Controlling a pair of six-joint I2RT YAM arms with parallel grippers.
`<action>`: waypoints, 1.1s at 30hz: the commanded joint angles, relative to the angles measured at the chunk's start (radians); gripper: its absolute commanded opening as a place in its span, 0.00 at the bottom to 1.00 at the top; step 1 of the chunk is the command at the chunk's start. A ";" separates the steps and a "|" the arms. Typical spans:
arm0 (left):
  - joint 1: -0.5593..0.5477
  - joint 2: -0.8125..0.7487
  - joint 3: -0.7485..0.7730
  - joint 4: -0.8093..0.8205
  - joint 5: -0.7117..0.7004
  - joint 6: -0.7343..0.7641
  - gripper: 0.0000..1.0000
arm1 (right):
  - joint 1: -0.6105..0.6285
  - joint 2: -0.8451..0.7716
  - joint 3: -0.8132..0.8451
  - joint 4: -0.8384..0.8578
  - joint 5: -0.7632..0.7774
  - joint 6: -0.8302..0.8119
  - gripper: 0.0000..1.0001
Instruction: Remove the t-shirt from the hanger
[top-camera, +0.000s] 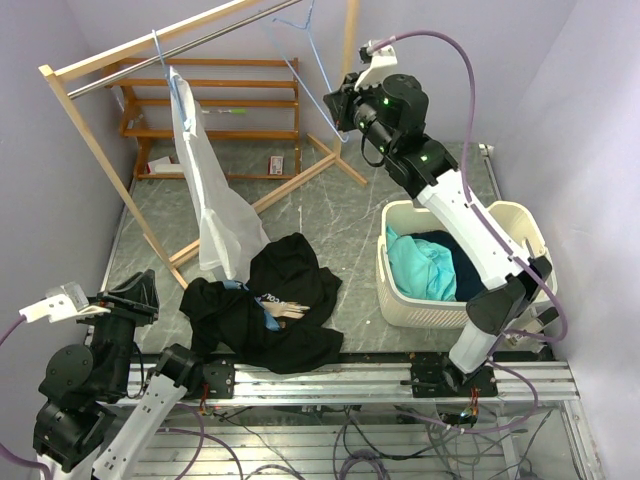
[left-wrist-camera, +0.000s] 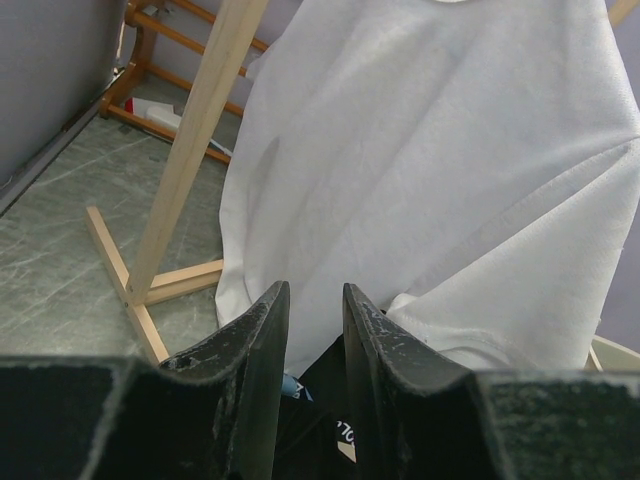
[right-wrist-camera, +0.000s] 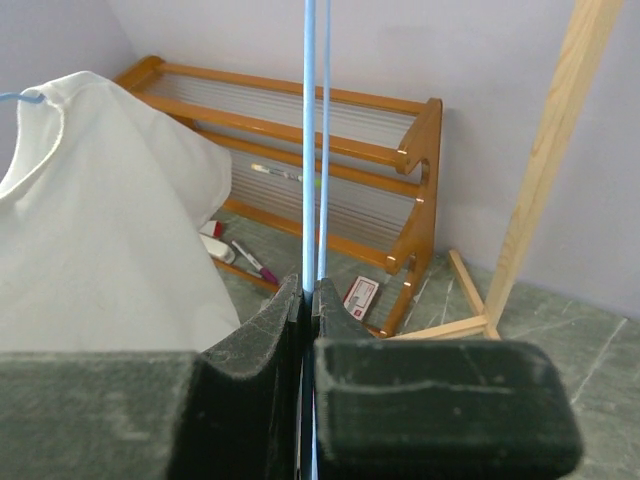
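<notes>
My right gripper (right-wrist-camera: 308, 292) pinches the blue wire hanger (right-wrist-camera: 309, 120), and my left gripper (left-wrist-camera: 316, 302) stands narrowly parted, holding nothing, before the white t-shirt (left-wrist-camera: 430, 170).

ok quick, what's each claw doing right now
left claw: open, holding nothing
right claw: closed on the wire of the bare blue hanger

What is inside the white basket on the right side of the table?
A turquoise garment and a dark blue garment lie in the basket. The right arm hides part of it; anything under these clothes is covered.
</notes>
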 joint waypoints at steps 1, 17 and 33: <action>0.001 -0.007 -0.005 0.004 -0.026 -0.012 0.39 | -0.001 -0.072 -0.058 0.095 -0.034 0.015 0.00; 0.001 -0.006 -0.004 -0.003 -0.041 -0.021 0.39 | 0.000 -0.007 0.017 0.000 -0.151 0.033 0.37; 0.001 -0.007 -0.004 -0.015 -0.059 -0.033 0.37 | 0.336 -0.533 -0.799 -0.083 -0.107 0.078 0.61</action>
